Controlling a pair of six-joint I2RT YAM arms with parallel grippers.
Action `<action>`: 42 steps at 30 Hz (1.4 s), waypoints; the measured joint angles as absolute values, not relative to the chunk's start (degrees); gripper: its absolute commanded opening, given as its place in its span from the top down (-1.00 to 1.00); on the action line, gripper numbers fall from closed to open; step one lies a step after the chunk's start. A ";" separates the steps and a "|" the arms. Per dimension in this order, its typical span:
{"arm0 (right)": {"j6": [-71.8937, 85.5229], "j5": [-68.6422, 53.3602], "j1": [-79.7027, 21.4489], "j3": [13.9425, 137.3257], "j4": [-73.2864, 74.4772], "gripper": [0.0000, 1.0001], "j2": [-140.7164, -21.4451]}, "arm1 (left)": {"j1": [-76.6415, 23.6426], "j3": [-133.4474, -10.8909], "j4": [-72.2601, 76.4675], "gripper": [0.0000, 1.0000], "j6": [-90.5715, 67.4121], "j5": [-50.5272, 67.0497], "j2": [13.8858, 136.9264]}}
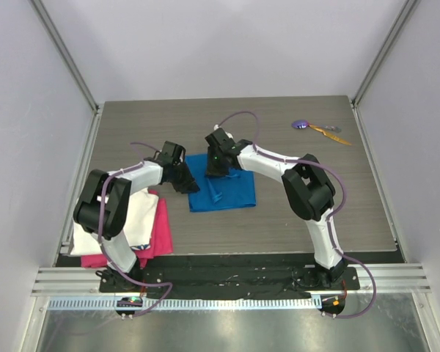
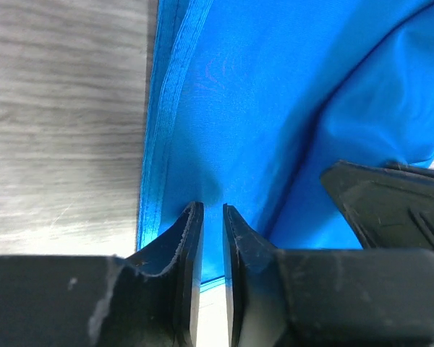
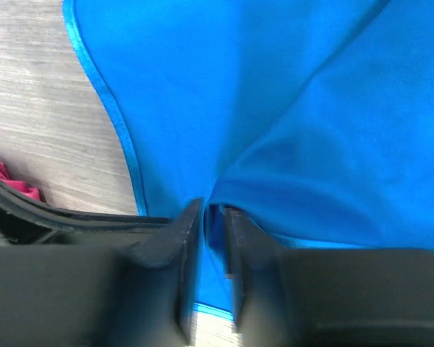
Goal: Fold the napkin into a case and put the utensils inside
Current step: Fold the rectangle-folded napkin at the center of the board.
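Both arms reach forward with elbows bent and wrists tipped down onto the bright blue, shiny thin fabric napkin (image 1: 231,192), which lies mid-worktop (image 1: 301,213). The left end effector (image 2: 213,210) sits at its left edge and the right end effector (image 3: 213,208) over its far half. Each has its jaws barely parted with cloth in the slit; I cannot tell whether either grips.

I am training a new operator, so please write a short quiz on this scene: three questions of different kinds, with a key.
1. True or false: the utensils lie on the napkin.
2. Which gripper is at the napkin's left edge?
3. The white cloth lies on: A) a pink cloth, B) the napkin, C) bare table.
Key: 1 false, they lie far right, apart from it; 2 the left gripper; 3 A.
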State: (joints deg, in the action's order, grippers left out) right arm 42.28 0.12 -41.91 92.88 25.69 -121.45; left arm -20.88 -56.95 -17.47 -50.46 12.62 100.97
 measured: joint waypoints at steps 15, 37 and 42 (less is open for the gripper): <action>34.89 -3.77 -38.63 89.73 29.21 -0.39 -111.07 | -21.41 -55.75 -21.85 0.03 -45.78 12.34 91.98; 24.05 -10.94 -28.36 87.53 28.75 -0.21 -119.44 | -28.64 -64.73 -26.89 0.09 -42.57 9.39 102.80; 24.51 -12.99 -28.36 87.53 27.11 0.32 -119.52 | -28.64 -64.69 -26.70 0.15 -42.83 8.99 102.94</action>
